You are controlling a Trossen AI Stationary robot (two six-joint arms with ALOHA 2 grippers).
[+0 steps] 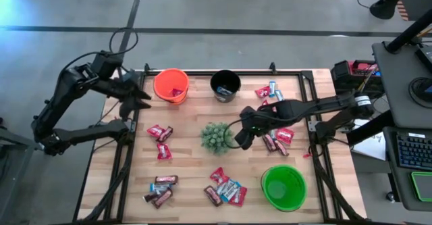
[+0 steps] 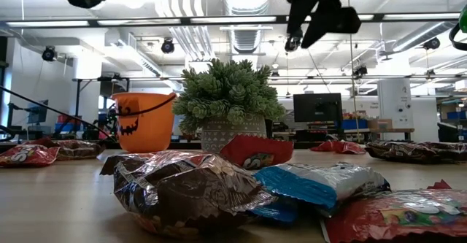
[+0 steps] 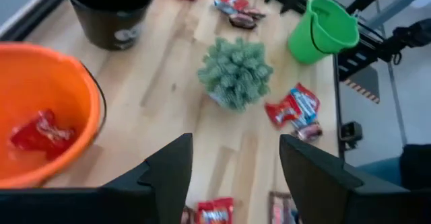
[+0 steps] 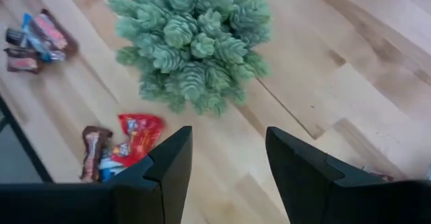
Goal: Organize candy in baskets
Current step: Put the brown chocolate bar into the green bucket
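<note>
You have a spiky green plant [image 1: 216, 136] in a pale patterned pot at the middle of the wooden desk [image 1: 189, 167]. Off its right edge sits a keyboard [image 1: 413, 149]; across the room, a dark monitor [image 2: 317, 107].

1. The orange bucket [image 1: 171, 85] stands upright at the surface's far left, a red candy [image 3: 39, 131] lying inside.
2. The black bucket [image 1: 225, 85] stands upright just beside it.
3. The green bucket [image 1: 283, 187] stands near the front right.
4. Wrapped red, blue and brown candy bars [image 1: 226, 188] lie flat in scattered clusters.

Grey floor [image 1: 223, 5] (taped lines), ceiling lights [image 2: 219, 19]
</note>
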